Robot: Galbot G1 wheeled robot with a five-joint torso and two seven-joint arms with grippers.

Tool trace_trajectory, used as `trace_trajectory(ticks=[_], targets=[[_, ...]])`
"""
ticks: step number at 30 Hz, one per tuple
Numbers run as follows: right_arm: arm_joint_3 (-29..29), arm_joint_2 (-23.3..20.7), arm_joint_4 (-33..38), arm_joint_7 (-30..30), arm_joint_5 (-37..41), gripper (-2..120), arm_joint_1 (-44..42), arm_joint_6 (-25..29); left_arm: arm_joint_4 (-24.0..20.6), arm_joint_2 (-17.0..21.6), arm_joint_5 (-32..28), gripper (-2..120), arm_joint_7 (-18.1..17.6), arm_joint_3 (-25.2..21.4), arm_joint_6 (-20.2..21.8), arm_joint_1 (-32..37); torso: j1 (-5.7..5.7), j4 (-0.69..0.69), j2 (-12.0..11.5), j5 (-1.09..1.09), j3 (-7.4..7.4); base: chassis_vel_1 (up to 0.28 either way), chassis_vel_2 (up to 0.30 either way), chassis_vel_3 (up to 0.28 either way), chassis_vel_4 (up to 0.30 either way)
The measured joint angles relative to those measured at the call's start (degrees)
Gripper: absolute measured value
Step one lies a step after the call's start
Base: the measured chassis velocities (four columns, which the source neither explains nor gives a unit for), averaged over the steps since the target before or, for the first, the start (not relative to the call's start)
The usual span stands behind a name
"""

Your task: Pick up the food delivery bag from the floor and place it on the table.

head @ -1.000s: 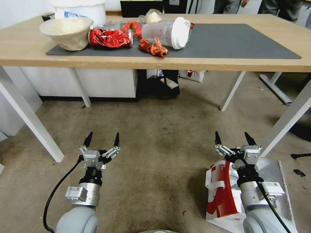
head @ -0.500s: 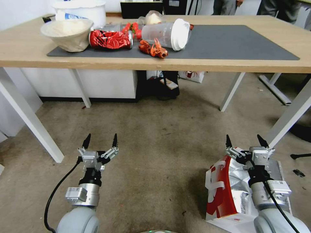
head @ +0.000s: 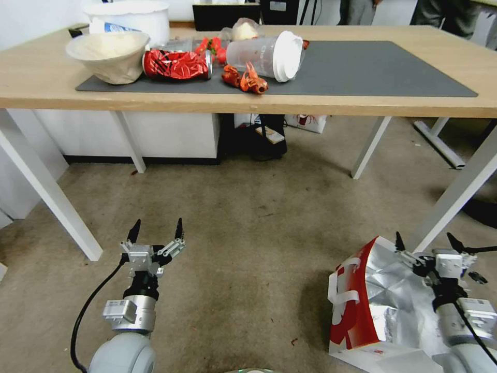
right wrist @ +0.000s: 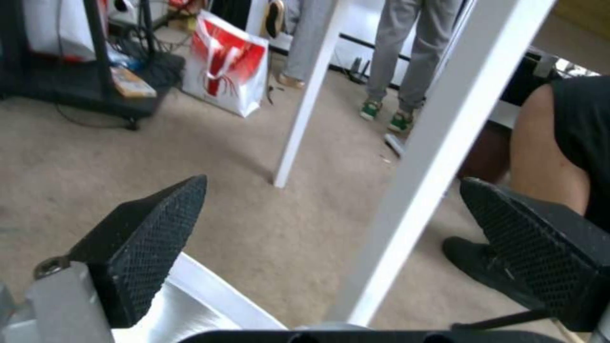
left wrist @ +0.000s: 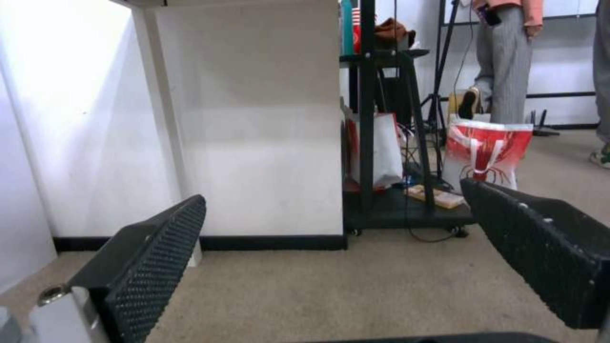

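Bag open-mouthed on floor near table leg; right gripper over its far rim, fingers spread, empty, probably lining up a rim grab; left gripper idle, also spread.

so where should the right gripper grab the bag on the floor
Probably a white strap handle, reached from above. The bag stands upright and open, foil mouth facing up, too wide to span. The strap loops clear of its red side. The right gripper hovers open over the far rim.
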Motion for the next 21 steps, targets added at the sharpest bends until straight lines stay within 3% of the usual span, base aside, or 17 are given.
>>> trace_trajectory(ticks=[21], targets=[[3.0, -3.6, -15.8, -0.9, -1.0, 100, 3.6, 2.7, 0.4, -0.3, 0.1, 98, -0.1, 0.0, -0.1, 0.0, 0.01, -0.01, 0.1, 0.0, 0.0, 0.0, 0.0, 0.0, 0.0]])
